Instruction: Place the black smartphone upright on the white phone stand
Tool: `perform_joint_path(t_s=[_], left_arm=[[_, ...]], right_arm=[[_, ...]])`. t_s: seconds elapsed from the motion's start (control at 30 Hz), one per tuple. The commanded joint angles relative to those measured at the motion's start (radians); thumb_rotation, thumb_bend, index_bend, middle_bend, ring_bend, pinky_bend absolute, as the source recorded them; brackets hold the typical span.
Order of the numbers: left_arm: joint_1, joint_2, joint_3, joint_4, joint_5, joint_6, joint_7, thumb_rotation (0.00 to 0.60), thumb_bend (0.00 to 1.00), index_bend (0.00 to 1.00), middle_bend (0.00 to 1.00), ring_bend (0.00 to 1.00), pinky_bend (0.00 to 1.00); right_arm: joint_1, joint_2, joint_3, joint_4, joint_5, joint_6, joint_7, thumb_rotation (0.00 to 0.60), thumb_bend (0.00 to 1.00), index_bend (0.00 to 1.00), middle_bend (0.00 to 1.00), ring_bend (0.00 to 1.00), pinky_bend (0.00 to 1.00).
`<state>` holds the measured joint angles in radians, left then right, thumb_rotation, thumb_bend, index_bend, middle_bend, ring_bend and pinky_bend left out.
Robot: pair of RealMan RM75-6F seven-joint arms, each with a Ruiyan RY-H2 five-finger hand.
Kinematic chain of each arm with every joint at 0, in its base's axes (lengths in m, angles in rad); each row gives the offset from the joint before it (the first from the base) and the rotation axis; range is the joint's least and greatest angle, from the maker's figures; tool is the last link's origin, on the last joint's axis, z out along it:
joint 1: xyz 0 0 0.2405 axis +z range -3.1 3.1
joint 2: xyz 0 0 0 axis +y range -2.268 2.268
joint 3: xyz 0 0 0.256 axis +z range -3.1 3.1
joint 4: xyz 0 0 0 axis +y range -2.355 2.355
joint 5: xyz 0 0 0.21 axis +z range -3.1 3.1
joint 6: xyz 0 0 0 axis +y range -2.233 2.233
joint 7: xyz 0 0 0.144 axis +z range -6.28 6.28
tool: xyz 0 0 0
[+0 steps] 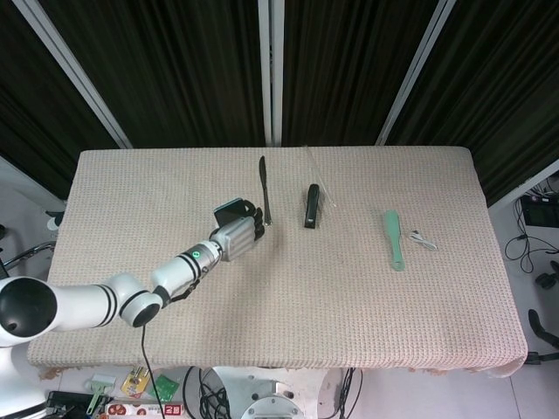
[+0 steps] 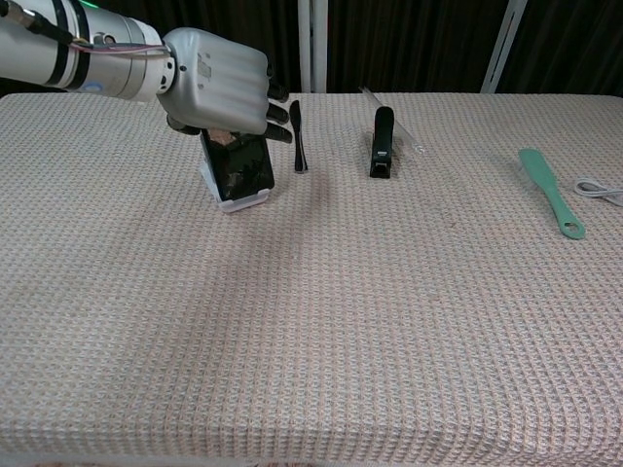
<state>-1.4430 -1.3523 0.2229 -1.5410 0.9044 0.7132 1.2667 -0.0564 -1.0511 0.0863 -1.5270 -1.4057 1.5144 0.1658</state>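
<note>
The black smartphone [image 2: 241,167] stands leaning back on the white phone stand [image 2: 243,202], left of the table's middle. My left hand [image 2: 219,89] hovers just over the phone's top edge, its fingers [image 2: 276,113] stretched out to the right and no longer wrapped around the phone. Whether the palm still touches the phone's top is hidden. From the head view the left hand [image 1: 238,234] covers most of the smartphone [image 1: 229,209], and only its upper edge shows. My right hand appears in neither view.
A black knife-like tool [image 2: 297,136] lies just right of the phone. A black stapler [image 2: 382,142] and a thin clear strip [image 2: 391,119] lie further right. A green spatula [image 2: 551,191] and a white cable [image 2: 600,190] sit near the right edge.
</note>
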Motion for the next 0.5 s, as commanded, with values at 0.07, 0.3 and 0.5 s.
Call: perform_joint_path(t_s=[0.07, 0.3, 0.5], left_arm=[[0.006, 0.007, 0.000, -0.009, 0.013, 0.015, -0.016, 0.600, 0.28, 0.05, 0.07, 0.08, 0.24], [0.030, 0.062, -0.011, -0.098, 0.056, 0.077, -0.054, 0.600, 0.23, 0.03, 0.03, 0.06, 0.21], [0.089, 0.151, -0.029, -0.219, 0.096, 0.192, -0.103, 0.600, 0.20, 0.03, 0.03, 0.06, 0.20]], right_arm=[[0.000, -0.001, 0.001, 0.000, 0.000, 0.002, 0.000, 0.600, 0.30, 0.00, 0.00, 0.00, 0.00], [0.004, -0.002, 0.004, -0.009, -0.006, 0.006, -0.010, 0.600, 0.29, 0.00, 0.00, 0.00, 0.00], [0.005, -0.004, 0.002, -0.024, -0.019, 0.017, -0.027, 0.600, 0.30, 0.00, 0.00, 0.00, 0.00]])
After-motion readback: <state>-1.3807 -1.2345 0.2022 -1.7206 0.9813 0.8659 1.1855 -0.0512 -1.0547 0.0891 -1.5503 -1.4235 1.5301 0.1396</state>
